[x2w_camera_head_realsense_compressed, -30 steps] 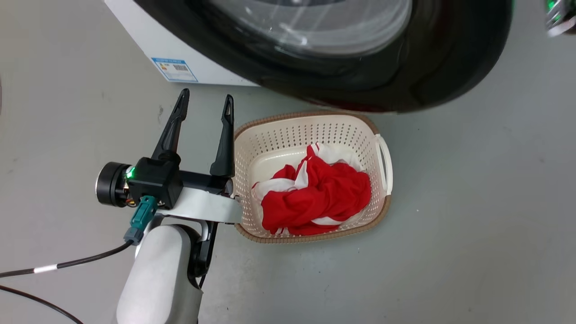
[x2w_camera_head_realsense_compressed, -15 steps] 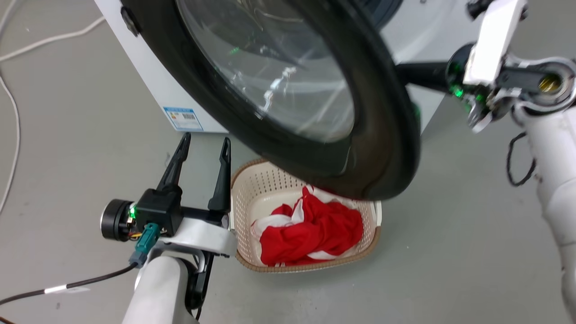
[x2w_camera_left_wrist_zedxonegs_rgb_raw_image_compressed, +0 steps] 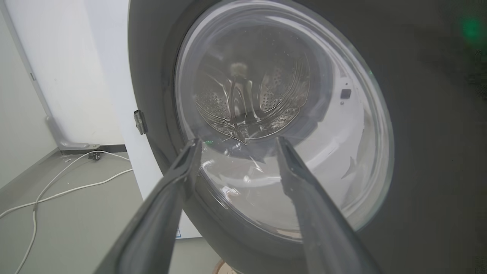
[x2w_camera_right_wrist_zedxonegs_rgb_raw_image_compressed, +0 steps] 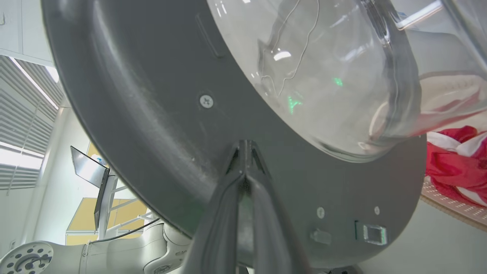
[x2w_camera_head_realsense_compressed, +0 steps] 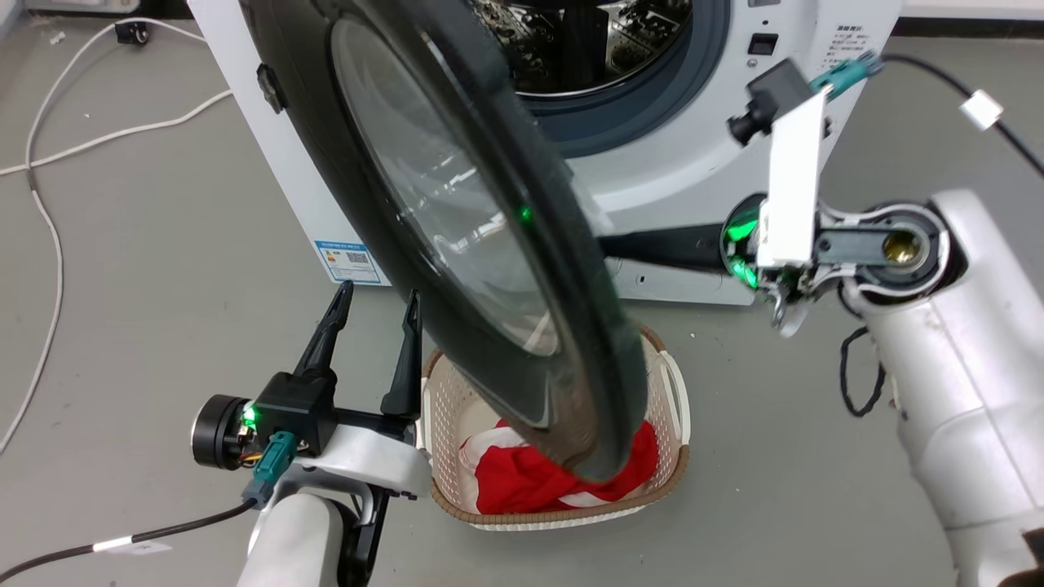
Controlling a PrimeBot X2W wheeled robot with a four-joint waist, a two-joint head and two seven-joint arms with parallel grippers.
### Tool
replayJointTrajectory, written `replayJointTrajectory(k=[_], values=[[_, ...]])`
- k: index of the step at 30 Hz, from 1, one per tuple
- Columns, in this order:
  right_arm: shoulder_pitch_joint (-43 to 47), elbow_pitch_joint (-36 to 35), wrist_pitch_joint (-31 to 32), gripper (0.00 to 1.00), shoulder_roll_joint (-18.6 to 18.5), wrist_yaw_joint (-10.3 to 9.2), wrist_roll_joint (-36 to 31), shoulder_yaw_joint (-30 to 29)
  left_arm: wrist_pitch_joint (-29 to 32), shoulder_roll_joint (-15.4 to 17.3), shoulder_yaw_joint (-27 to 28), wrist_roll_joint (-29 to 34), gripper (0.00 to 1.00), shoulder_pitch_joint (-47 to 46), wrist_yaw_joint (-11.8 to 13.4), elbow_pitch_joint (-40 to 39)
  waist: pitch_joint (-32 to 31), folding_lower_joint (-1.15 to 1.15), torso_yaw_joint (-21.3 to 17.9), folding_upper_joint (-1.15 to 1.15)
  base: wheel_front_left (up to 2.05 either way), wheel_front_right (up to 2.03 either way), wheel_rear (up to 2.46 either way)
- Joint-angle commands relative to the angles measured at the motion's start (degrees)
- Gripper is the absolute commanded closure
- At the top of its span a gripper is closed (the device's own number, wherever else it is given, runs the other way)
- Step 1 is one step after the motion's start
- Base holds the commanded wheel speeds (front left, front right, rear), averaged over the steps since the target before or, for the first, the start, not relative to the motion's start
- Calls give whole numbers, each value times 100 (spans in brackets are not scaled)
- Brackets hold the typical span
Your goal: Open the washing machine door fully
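The washing machine [x2w_camera_head_realsense_compressed: 669, 171] is white, and its steel drum [x2w_camera_head_realsense_compressed: 587, 41] is exposed. The washing machine door [x2w_camera_head_realsense_compressed: 489, 244], black-rimmed with bulging glass, stands swung out to the left, almost edge-on to the head view. My right gripper [x2w_camera_right_wrist_zedxonegs_rgb_raw_image_compressed: 245, 146] is shut, its tips pressed against the door's grey inner face [x2w_camera_right_wrist_zedxonegs_rgb_raw_image_compressed: 152, 114] just under the glass bowl. In the head view its fingers [x2w_camera_head_realsense_compressed: 661, 247] reach left behind the door rim. My left gripper [x2w_camera_head_realsense_compressed: 377, 293] is open and empty, low on the door's outer side; its wrist view faces the door glass [x2w_camera_left_wrist_zedxonegs_rgb_raw_image_compressed: 285, 133].
A cream perforated basket [x2w_camera_head_realsense_compressed: 673, 408] holding red and white cloth [x2w_camera_head_realsense_compressed: 522, 481] sits on the floor under the door's lower edge, right of my left gripper. White cables [x2w_camera_head_realsense_compressed: 49, 228] lie on the grey floor at the left. A blue label [x2w_camera_head_realsense_compressed: 349, 261] marks the machine's side.
The head camera has tilted up, bringing the drum and my right arm into view. The door has swung further out to the left. The left gripper has kept its place beside the basket.
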Motion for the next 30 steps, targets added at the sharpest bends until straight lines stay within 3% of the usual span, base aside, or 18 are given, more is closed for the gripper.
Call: replayJointTrajectory(k=[1, 11, 16, 21, 27, 28, 29, 30], values=[[198, -136, 48, 100, 76, 0, 45, 32, -15, -3, -15, -33, 0, 89, -13, 21, -37, 1, 6, 0, 0, 0, 0], [677, -521, -95, 100, 187, 0, 49, -89, -15, -3, -37, -74, 0, 177, 7, 45, -151, 1, -24, 0, 0, 0, 0], [937, -652, -693, 100, 157, 0, -4, -449, -15, -3, -3, -82, 0, 226, 27, 66, -238, 1, -75, 0, 0, 0, 0], [1479, -869, -1701, 100, 141, 0, 203, -1291, -15, -3, 71, -85, 0, 304, 42, 85, -356, 1, -183, 0, 0, 0, 0], [2099, -1169, -2420, 100, 119, 0, 318, -1901, -15, -3, 163, -47, 0, 366, 43, 105, -464, 1, -315, 0, 0, 0, 0], [2250, -1249, -2592, 87, 104, 0, 284, -2012, -15, -3, 179, -47, 0, 386, 45, 106, -483, 1, -336, 0, 0, 0, 0], [2402, -1340, -2761, 55, 110, 0, 260, -2117, -15, -2, 199, -41, 0, 408, 42, 110, -494, 1, -361, 0, 0, 0, 0], [2548, -1428, -2967, 7, 148, 0, 246, -2245, -15, -3, 225, -28, 0, 420, 34, 114, -495, 1, -384, 0, 0, 0, 0]])
